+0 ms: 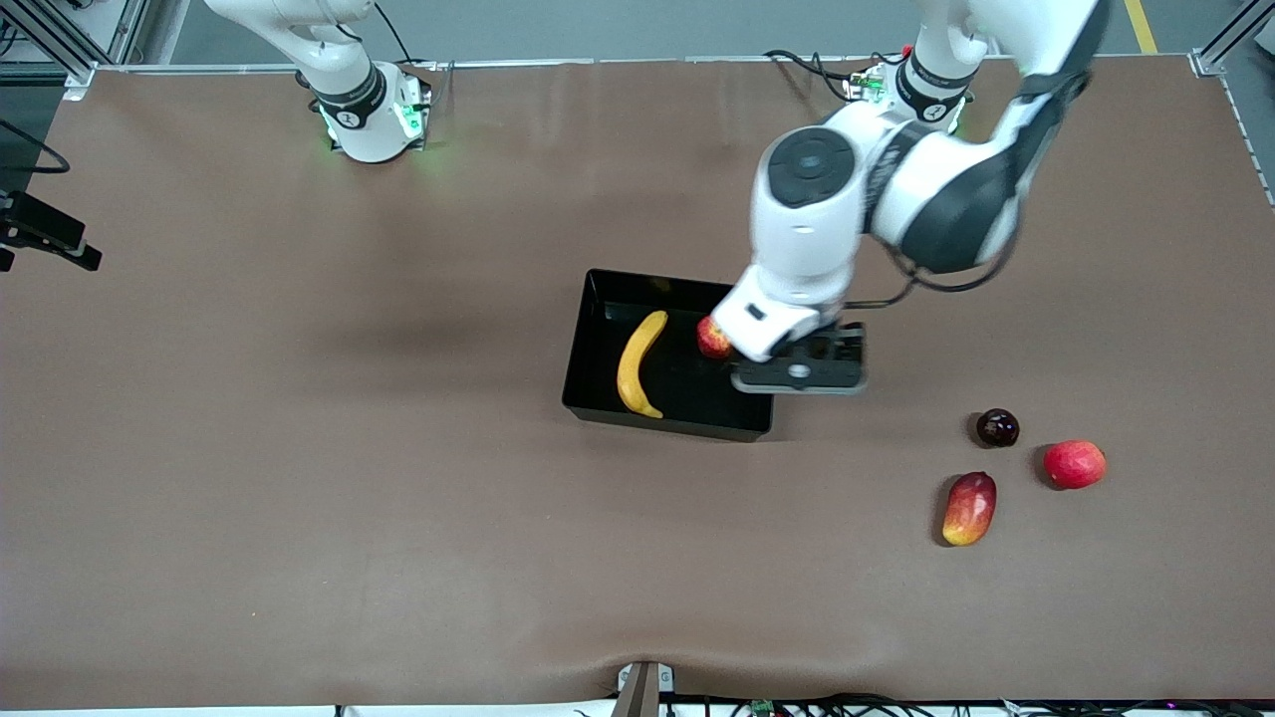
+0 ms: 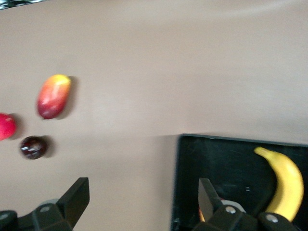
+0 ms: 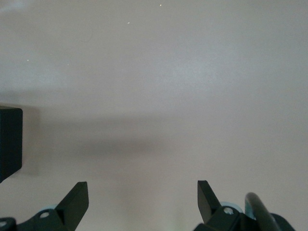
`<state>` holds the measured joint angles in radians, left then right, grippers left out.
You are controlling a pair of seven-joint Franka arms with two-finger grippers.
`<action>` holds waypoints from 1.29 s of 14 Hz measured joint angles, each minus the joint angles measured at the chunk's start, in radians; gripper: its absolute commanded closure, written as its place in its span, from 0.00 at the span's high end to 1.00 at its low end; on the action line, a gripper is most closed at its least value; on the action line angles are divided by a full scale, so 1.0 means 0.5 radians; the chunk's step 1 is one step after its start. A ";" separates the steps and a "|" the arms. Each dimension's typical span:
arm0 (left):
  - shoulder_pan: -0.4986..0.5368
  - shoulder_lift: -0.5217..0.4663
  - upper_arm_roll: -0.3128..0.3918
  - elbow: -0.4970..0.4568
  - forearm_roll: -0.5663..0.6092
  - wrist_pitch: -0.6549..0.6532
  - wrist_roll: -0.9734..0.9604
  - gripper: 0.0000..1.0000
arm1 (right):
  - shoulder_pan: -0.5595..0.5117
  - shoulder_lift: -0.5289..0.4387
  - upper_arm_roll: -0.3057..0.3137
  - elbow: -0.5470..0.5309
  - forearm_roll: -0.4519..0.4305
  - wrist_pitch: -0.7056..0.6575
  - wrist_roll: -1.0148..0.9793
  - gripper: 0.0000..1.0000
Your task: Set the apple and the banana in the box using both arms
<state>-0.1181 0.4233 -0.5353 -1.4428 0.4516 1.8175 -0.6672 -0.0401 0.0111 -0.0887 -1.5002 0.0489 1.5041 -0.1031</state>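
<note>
Front view, apple (image 1: 713, 338) in box (image 1: 598, 344), beside left end effector (image 1: 797, 373)

A robotics lab, not a home or kitchen. Two white arm bases (image 1: 374, 119) bolted along the edge of a wide table (image 1: 299, 448) under plain brown covering, green status lights glowing at their feet. Aluminium frame posts (image 1: 60, 40) at the corners, loose black cables (image 1: 807, 65), a grey floor with a yellow line (image 1: 1141, 25), a black gripper (image 1: 45, 234).
</note>
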 measured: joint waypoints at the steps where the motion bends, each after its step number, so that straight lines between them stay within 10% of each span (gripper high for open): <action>1: 0.046 -0.034 0.001 0.000 -0.005 -0.042 0.003 1.00 | 0.001 0.000 0.002 0.000 -0.009 0.001 0.000 1.00; 18: 0.315 -0.472 0.151 -0.005 -0.318 -0.311 0.341 1.00 | 0.006 0.000 -0.002 0.028 -0.067 0.005 0.001 1.00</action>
<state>0.0391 0.1871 -0.4597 -1.4452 0.2927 1.6618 -0.4965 -0.0370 0.0109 -0.0899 -1.4864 0.0155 1.5065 -0.1027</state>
